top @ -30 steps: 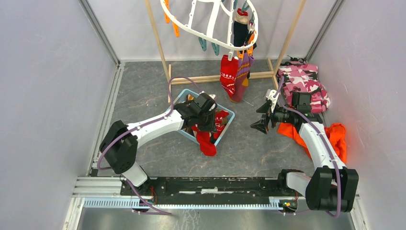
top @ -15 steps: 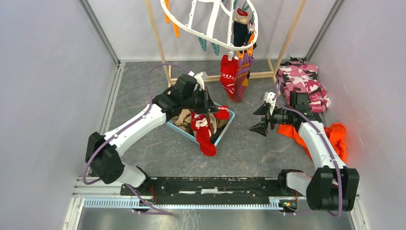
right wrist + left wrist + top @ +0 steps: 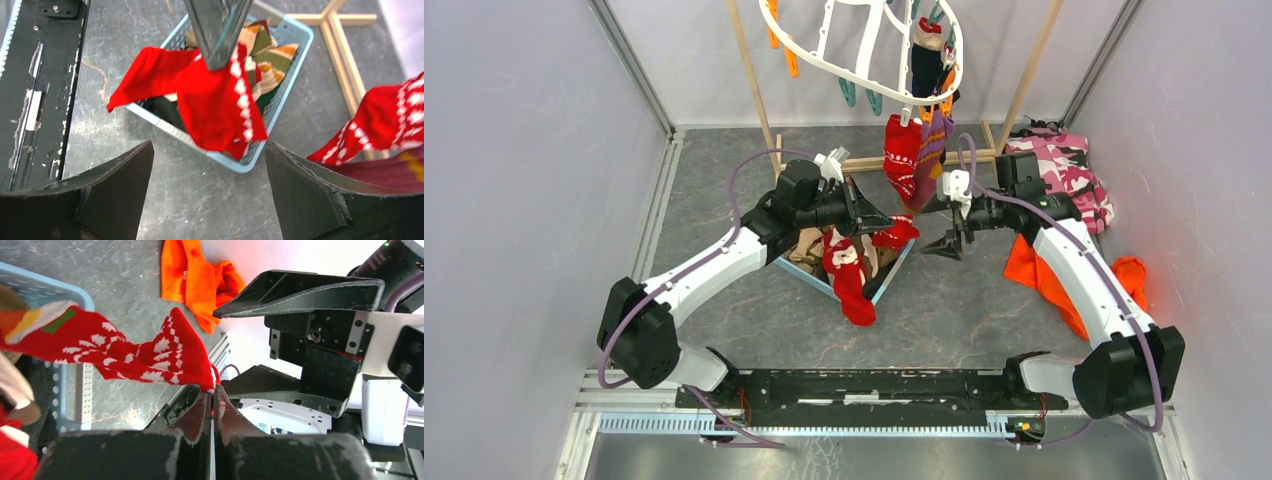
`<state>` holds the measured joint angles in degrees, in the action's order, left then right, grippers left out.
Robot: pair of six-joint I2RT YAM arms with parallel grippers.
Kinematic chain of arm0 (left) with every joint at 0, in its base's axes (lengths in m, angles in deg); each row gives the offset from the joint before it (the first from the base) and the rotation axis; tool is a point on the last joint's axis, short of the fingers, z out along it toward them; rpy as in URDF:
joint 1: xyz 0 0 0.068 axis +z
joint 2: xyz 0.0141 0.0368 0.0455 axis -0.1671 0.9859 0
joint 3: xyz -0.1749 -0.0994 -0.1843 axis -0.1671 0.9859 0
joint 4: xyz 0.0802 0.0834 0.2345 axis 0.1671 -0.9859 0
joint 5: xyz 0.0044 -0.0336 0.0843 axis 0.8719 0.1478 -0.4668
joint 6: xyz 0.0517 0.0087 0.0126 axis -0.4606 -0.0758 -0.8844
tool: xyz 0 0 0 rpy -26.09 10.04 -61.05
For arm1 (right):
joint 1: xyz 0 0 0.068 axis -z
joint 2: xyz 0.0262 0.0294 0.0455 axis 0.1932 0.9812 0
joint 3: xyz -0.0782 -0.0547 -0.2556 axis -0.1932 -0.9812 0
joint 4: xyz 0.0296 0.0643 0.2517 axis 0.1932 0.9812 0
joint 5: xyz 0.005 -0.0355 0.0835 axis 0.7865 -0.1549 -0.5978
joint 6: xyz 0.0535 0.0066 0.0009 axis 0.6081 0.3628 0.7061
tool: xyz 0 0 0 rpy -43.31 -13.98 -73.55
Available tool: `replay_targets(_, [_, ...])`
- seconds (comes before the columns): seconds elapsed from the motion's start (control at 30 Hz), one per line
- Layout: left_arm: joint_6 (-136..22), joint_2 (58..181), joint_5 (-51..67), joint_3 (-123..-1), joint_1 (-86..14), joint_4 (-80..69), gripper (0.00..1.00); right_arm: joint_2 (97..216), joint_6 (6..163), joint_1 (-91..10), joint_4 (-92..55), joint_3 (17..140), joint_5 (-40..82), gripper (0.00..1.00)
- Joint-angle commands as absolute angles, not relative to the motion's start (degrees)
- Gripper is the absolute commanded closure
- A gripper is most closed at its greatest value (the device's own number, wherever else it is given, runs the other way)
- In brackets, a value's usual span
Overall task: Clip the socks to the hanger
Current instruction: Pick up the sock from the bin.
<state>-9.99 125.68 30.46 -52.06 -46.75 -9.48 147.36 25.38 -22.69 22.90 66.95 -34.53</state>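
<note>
Noted rigid white plastic oval hanger (image 3: 865, 45) hung above, beyond both sets of fingers. Pinched soft red knit sock (image 3: 150, 352), white-patterned, by its corner between closed left fingers (image 3: 192, 420), trailing over slotted blue basket (image 3: 290, 80). Spread right fingers (image 3: 115, 185) wide, empty, near it.

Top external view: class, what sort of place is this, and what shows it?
Probably a robot test cell staged for laundry, not a home: bare grey walls, two robot arms bolted to a metal rail, and socks clipped on a white hanger.
</note>
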Motion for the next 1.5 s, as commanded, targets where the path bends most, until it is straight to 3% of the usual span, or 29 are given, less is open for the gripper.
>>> replay_targets(0.0, [-2.6,123.9,33.7,-50.4,-46.7,0.8,0.98,149.3,27.4,-26.0,21.7,73.9,-32.0,0.13])
replay_targets(0.3, [3.1,124.8,33.8,-47.9,-46.7,8.4,0.98,150.2,30.3,-31.6,19.9,75.4,-25.9,0.19])
replay_targets(0.53, [4.5,125.4,34.1,-47.3,-46.6,10.8,0.98,150.1,37.6,-32.2,14.1,75.2,-16.2,0.35])
replay_targets(0.63, [4.8,125.3,34.1,-46.5,-46.4,11.3,0.98,150.3,39.4,-32.1,13.2,75.6,-17.2,0.5])
replay_targets(0.77, [4.8,124.4,33.5,-45.2,-45.6,11.3,0.95,150.8,39.6,-32.1,13.9,77.0,-18.9,0.86])
replay_targets(0.83, [5.0,123.4,32.8,-44.1,-45.0,11.2,0.88,151.1,39.6,-32.2,14.8,77.9,-19.7,0.95])
replay_targets(0.93, [4.6,121.5,31.9,-42.2,-43.8,11.1,0.76,151.8,39.4,-32.0,16.7,80.2,-20.7,1.0])
replay_targets(1.23, [7.6,113.9,28.8,-34.7,-40.4,11.7,0.37,155.3,32.3,-31.9,27.9,93.3,-18.6,1.0])
replay_targets(1.47, [25.9,112.5,24.2,-22.9,-40.5,26.2,0.23,157.3,30.0,-32.0,29.9,99.0,-18.8,1.0])
